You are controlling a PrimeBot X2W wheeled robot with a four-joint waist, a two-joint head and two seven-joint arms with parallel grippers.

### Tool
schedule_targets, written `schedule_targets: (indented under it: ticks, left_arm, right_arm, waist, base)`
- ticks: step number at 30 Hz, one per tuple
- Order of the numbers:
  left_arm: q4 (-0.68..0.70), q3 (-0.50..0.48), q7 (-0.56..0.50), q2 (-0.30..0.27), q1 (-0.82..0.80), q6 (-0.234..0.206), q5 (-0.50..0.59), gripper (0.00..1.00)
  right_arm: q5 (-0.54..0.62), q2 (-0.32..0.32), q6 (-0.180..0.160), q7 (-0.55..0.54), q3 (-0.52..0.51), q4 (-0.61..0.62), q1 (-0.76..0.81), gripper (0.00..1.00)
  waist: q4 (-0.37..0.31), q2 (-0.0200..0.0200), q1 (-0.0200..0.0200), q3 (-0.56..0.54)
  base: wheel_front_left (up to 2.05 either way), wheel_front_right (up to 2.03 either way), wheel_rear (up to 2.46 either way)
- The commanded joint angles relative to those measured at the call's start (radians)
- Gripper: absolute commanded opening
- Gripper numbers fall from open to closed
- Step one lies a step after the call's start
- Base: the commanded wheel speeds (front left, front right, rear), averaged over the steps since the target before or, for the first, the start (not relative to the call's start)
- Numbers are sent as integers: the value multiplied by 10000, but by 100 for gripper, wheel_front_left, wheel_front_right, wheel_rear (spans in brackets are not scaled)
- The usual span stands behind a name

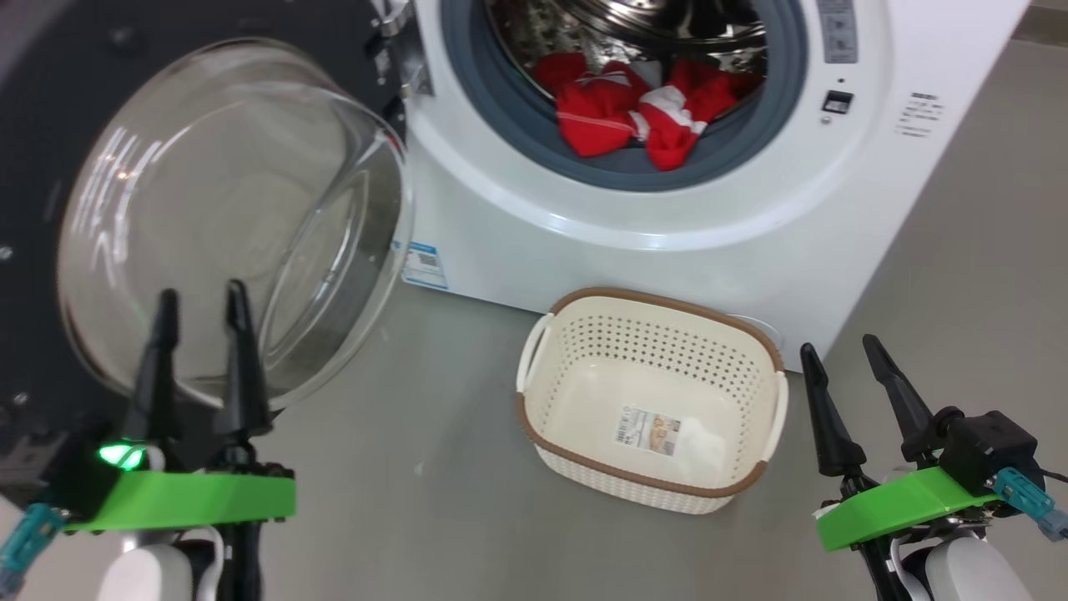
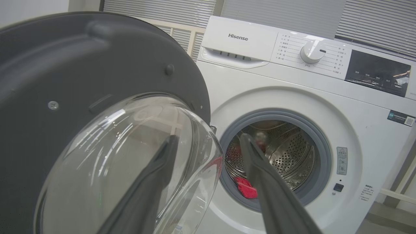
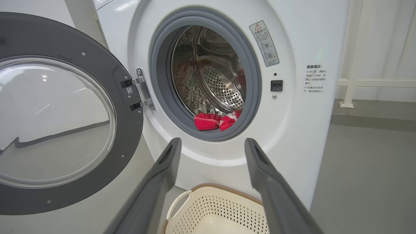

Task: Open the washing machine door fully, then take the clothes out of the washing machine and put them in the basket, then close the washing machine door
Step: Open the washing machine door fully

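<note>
Your left claw point(image 1: 202, 294) sits at the lower left of the head view. Its two dark fingers are spread and hold nothing. In that view the fingertips overlap the glass bowl of the washing machine door point(image 1: 33, 125), and you cannot tell whether they touch it. Your right claw point(image 1: 838, 344), at the lower right, is also spread and holds nothing. Its tips point up beside the lower right corner of the washing machine point(image 1: 667, 267).

Just left of the right claw, the basket point(image 1: 651, 296) stands upright on the grey floor point(image 1: 417, 467) at the lower centre. Its far rim is close against the machine's white front, and a label sticker point(image 1: 647, 430) lies on its bottom.

The door stands swung open across the left of the frame. Its dark inner face and bulging window are turned toward the camera, and it is hinged at the upper centre.

At the top centre you see the clothes point(image 1: 596, 113), red with white trim. They are bunched at the bottom front of the steel drum point(image 1: 667, 25), resting against the grey rubber ring point(image 1: 617, 171). A small blue label point(image 1: 421, 265) sits low on the machine's front, just right of the door glass.
</note>
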State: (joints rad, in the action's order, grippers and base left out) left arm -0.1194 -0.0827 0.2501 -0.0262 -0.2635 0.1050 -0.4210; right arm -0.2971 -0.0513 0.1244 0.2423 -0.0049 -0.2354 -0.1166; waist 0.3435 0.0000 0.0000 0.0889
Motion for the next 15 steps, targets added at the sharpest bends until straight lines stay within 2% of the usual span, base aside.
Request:
schedule_targets:
  ticks: [1, 7, 15]
  left_arm:
    - [279, -222, -4, -269, -71, 71, -60, 100]
    - [192, 420, 12, -479, 109, 206, -342, 100]
    - [-262, 1242, -23, -1173, 499, 248, -446, 100]
  right_arm:
    - [116, 11, 63, 126, 187, 213, -326, 100]
    - [112, 11, 63, 174, 92, 255, -261, 100]
    - [61, 11, 63, 191, 96, 338, -69, 100]
  waist:
    - [-295, 0, 0, -46]
    - [-1055, 0, 0, -112]
    - [-2017, 0, 0, -257]
  base:
    - [0, 0, 0]
    - [0, 0, 0]
    - [0, 0, 0]
